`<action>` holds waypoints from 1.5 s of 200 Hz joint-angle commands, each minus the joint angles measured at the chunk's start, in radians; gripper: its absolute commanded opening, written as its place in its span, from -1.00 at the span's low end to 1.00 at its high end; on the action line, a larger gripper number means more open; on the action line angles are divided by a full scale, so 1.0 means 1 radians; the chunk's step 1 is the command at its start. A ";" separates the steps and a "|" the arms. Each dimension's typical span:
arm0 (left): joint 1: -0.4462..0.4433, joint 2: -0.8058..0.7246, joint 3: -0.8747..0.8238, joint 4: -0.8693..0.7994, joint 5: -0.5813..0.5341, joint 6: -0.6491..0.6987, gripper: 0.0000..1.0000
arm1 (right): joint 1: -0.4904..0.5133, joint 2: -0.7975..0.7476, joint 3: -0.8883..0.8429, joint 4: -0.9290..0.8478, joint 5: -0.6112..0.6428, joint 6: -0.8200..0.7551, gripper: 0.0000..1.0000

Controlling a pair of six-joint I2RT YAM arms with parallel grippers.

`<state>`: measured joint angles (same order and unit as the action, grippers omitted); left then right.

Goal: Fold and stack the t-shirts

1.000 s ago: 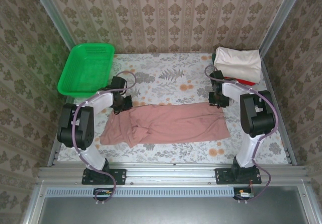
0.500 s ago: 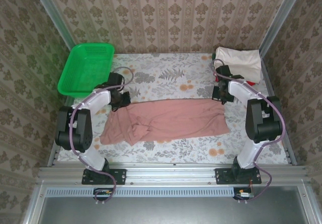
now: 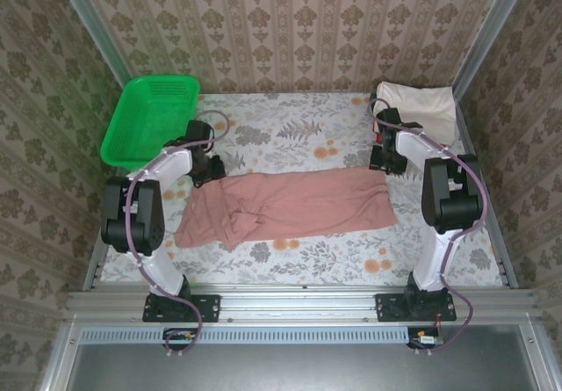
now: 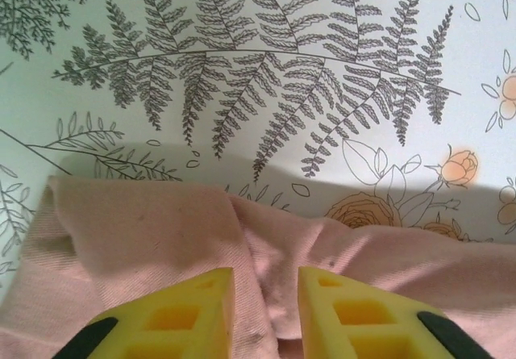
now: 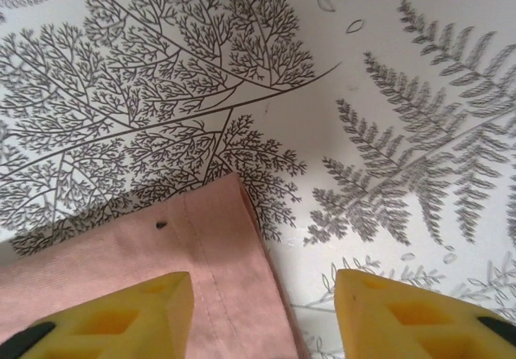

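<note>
One green mesh basket (image 3: 149, 119): it sits at the far left corner of the table (image 3: 290, 136); we see its own floor and walls, green from rim to rim.
table: covered in a pale cloth printed with grey ferns and orange flowers.
cream t-shirt (image 3: 423, 103): folded, at the far right corner, well apart from the basket.
right arm (image 3: 448, 193): in the top view its wrist end lies across the near edge of the cream t-shirt and hides part of it.
left arm (image 3: 171, 167): it reaches past the near right corner of the basket, just beside the rim.
dusty-pink t-shirt (image 3: 290, 206): spread as a long band across the middle of the table, between the two arms; we find its left end rumpled into folds and its right end flat and square.
left gripper (image 4: 266, 282): down on the far left corner of the dusty-pink t-shirt. The yellow fingers (image 4: 193, 315) stand a narrow gap apart with a ridge of cloth running between them. We cannot tell whether they truly clamp that ridge, since the contact lies at the picture's bottom edge.
right gripper (image 5: 264, 282): over the far right corner of the same shirt, its fingers spread wide and holding nothing. The hemmed corner lies in the gap, with one finger above pink cloth and the other above bare fern print, and the corner's tip reaches just past the fingertips.
</note>
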<state>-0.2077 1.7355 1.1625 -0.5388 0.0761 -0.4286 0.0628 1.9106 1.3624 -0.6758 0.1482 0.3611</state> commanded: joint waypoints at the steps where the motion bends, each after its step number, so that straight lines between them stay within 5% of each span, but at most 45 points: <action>1: -0.007 -0.091 0.008 -0.051 -0.054 0.010 -0.23 | 0.031 -0.154 -0.053 -0.039 0.052 0.026 0.14; 34: -0.124 -0.196 -0.051 -0.025 -0.057 -0.004 -0.06 | 0.131 -0.248 -0.212 0.081 -0.038 0.083 0.16; 64: -0.208 -0.116 -0.065 0.042 0.020 -0.010 -0.04 | 0.158 -0.155 -0.200 0.095 -0.043 0.098 0.16; 120: -0.091 0.031 -0.105 0.083 0.014 -0.006 -0.08 | 0.053 0.002 -0.098 0.009 -0.055 0.138 0.13; 196: -0.050 -0.026 -0.066 0.048 -0.012 0.005 0.10 | -0.011 -0.096 -0.129 0.016 -0.094 0.113 0.21; 241: -0.099 -0.194 -0.125 0.009 -0.056 0.001 0.47 | 0.134 -0.246 -0.190 0.039 -0.010 0.140 0.39; 300: -0.168 -0.407 -0.380 -0.052 -0.133 -0.115 0.18 | 0.278 -0.198 -0.267 0.135 -0.058 0.187 0.40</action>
<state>-0.3939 1.3647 0.8871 -0.5156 -0.0025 -0.4694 0.3336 1.6657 1.1175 -0.5648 0.0929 0.5114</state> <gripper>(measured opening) 0.612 0.701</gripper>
